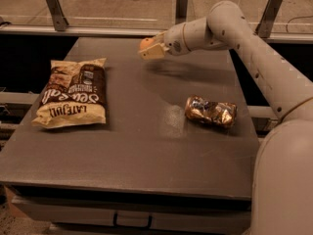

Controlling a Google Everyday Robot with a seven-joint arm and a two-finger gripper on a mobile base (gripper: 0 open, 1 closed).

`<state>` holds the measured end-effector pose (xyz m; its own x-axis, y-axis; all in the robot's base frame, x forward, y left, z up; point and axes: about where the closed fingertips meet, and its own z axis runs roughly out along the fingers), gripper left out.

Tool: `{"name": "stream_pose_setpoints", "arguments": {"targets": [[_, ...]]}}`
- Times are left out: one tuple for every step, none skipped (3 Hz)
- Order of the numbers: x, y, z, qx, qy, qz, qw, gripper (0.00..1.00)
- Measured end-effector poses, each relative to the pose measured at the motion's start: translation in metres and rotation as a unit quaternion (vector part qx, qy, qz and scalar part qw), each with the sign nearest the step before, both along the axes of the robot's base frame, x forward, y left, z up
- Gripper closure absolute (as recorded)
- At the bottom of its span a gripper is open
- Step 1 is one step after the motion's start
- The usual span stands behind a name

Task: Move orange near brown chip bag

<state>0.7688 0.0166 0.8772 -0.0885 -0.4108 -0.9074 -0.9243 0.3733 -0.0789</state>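
The end effector (152, 49) clamps the orange (145, 43) well apart from the brown chip bag (73, 93); released high, it could roll away.

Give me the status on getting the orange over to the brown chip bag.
Done: the orange is off the table, held in the shut gripper above the table's far part. In hand: the carry, with the orange well to the right of the brown chip bag. Left: bring it across, set it down beside the bag, and release.
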Motion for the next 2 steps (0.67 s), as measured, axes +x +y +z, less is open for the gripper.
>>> {"name": "stream_pose_setpoints", "arguments": {"targets": [[-0.042, 0.041, 0.003, 0.01, 0.003, 0.066, 0.9978, 1.0], [-0.081, 0.079, 0.002, 0.02, 0.009, 0.125, 0.9919, 1.0]]}}
